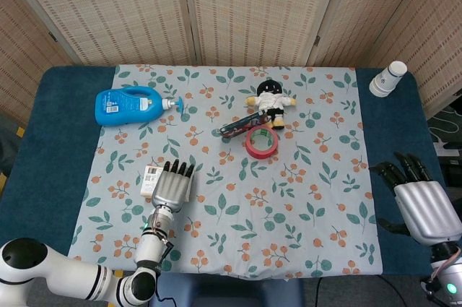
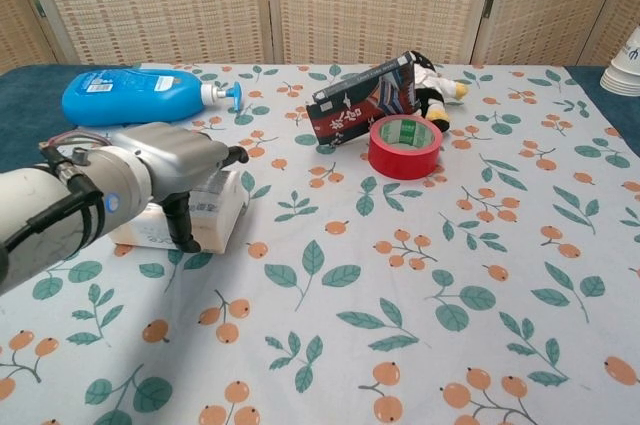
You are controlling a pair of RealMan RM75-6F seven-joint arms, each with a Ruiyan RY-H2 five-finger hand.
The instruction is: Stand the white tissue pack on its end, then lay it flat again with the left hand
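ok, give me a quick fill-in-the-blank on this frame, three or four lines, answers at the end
1. The left hand is over the white tissue pack, which lies ____ on the floral tablecloth.
2. The red tape roll has a ____ inner core.
3. The blue detergent bottle lies on its side with its pump pointing toward the ____ plush doll.
4. The right hand holds ____.

Answers: flat; green; black-and-white; nothing

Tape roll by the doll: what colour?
Red tape roll, green label inside; the chest view shows it best.
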